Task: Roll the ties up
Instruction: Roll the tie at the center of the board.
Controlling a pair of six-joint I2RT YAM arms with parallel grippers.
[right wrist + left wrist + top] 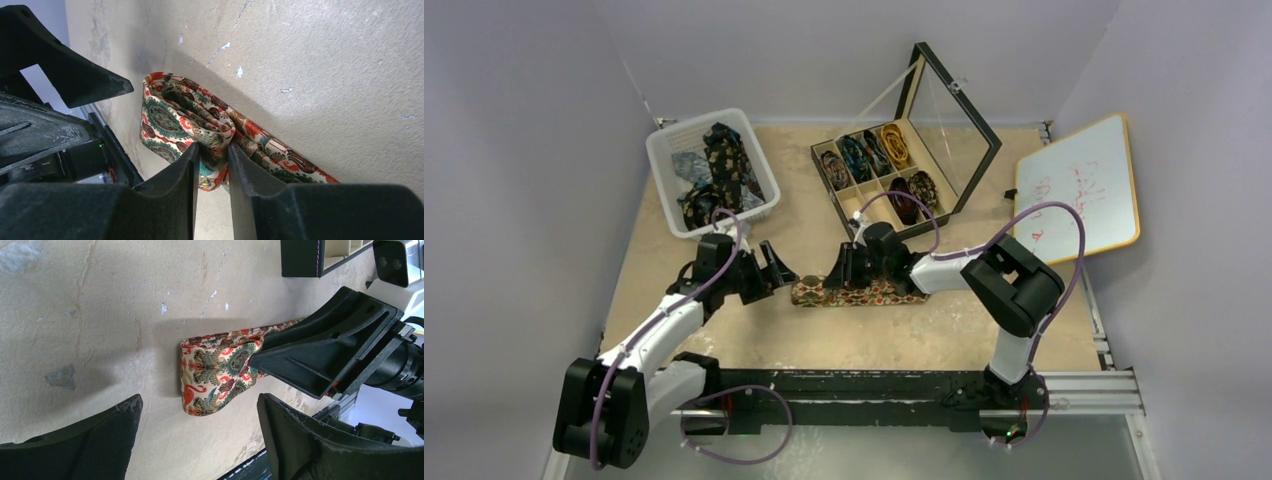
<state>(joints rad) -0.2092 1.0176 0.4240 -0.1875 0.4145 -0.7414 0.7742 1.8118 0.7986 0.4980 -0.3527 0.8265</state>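
A tan-orange floral tie [849, 293] lies folded on the table between the arms. It also shows in the left wrist view [215, 372] and the right wrist view [185, 117]. My right gripper [214, 145] is shut on the tie near its folded left end; in the top view the right gripper [842, 270] sits over the tie. My left gripper [200, 415] is open and empty, just left of the tie's folded end; in the top view the left gripper [779, 275] stands apart from the tie.
A white basket [662, 160] with loose dark ties [719, 165] stands back left. An open black compartment box [824, 180] with several coiled ties [879, 150] stands back centre. A whiteboard [1079, 185] leans at the right.
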